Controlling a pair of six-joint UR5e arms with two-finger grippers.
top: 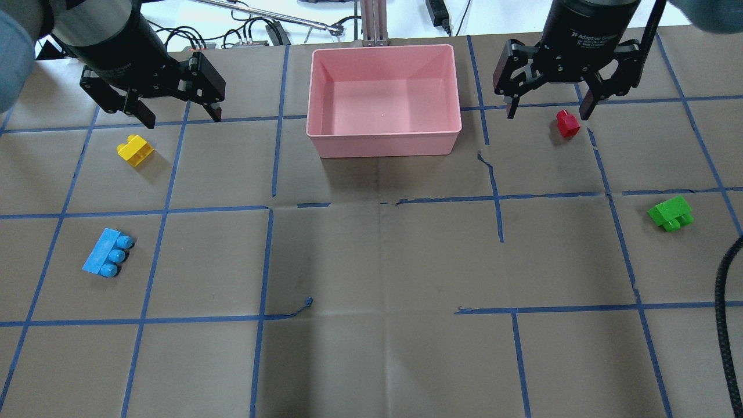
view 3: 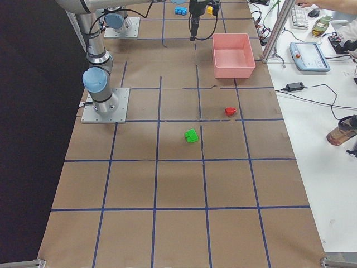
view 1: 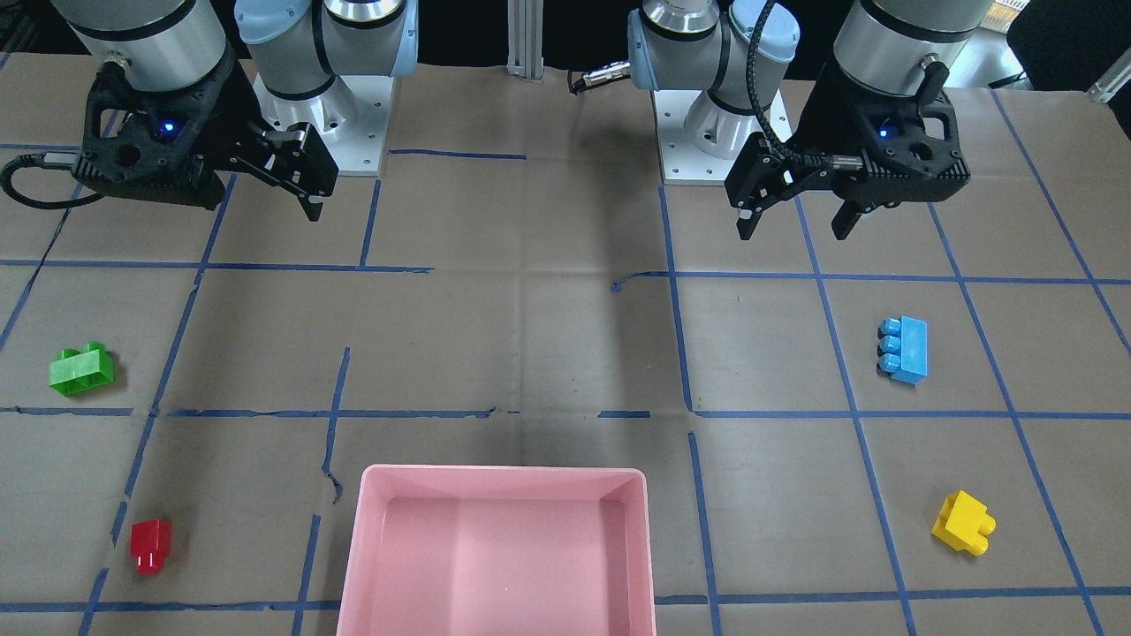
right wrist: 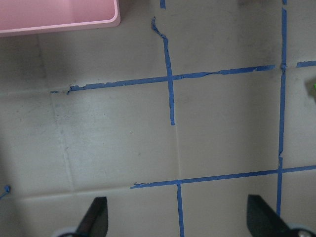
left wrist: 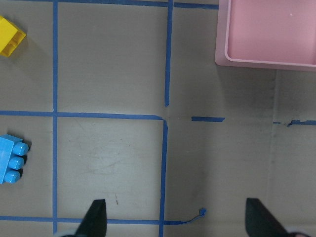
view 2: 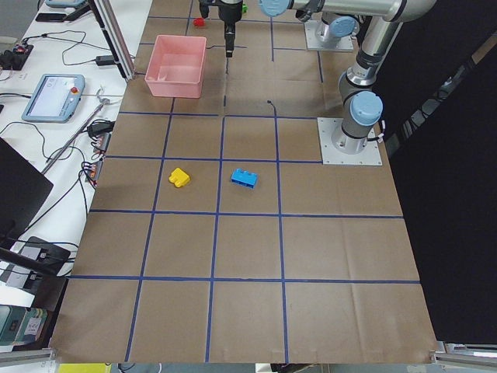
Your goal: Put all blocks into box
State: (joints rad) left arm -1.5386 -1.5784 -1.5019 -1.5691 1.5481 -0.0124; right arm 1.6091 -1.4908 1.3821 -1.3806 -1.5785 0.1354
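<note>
The front camera looks steeply down from across the table (view 1: 548, 336), with the robot bases (view 1: 353, 150) at its top edge and the box (view 1: 504, 471) at its bottom. The overhead camera sits behind the robot, facing forward and down, and shares that box and the blue brick (top: 101, 255) with it. Two side cameras stand high and far at the table ends, looking along it. Both wrist cameras point straight down, close in; a sliver at the right one's edge may be the green brick (right wrist: 314, 88)
</note>
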